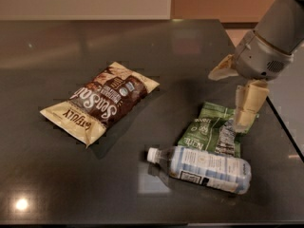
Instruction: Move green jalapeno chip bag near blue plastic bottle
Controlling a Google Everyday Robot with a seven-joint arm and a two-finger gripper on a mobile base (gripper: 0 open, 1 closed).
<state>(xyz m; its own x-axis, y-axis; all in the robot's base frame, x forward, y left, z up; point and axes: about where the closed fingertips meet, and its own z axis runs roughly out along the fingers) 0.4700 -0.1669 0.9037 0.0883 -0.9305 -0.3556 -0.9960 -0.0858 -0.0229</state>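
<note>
Spanning almost the whole view, the dark glossy desk (142, 46) carries three things. The grey arm (278, 32) leans in over its right edge. A brown-and-cream chip bag (102, 103) lies slantwise toward the left edge, well apart from the rest. The blue plastic bottle (204, 167) lies on its side toward the front right corner, with its white cap pointing left. The green jalapeno chip bag (211, 132) lies flat just behind the bottle, its front edge touching or slightly tucked against it, so the placing looks as good as done.

The gripper (228, 101) hangs above the bag's right side, near the right edge, and holds nothing. Its fingers (248, 103) are spread wide: one sticks out leftward, clear of everything, and the other points down with its tip at the bag's upper right part. I cannot tell whether that tip touches the foil or sits just over it.

The step in hand reads as letting go and backing off. To do it well, raise the gripper straight up with the fingers kept apart, so the lower tip cannot catch the crinkled foil and drag the bag off. Swing away toward the right edge only once clear. The bottle can roll, so keep well off it.
</note>
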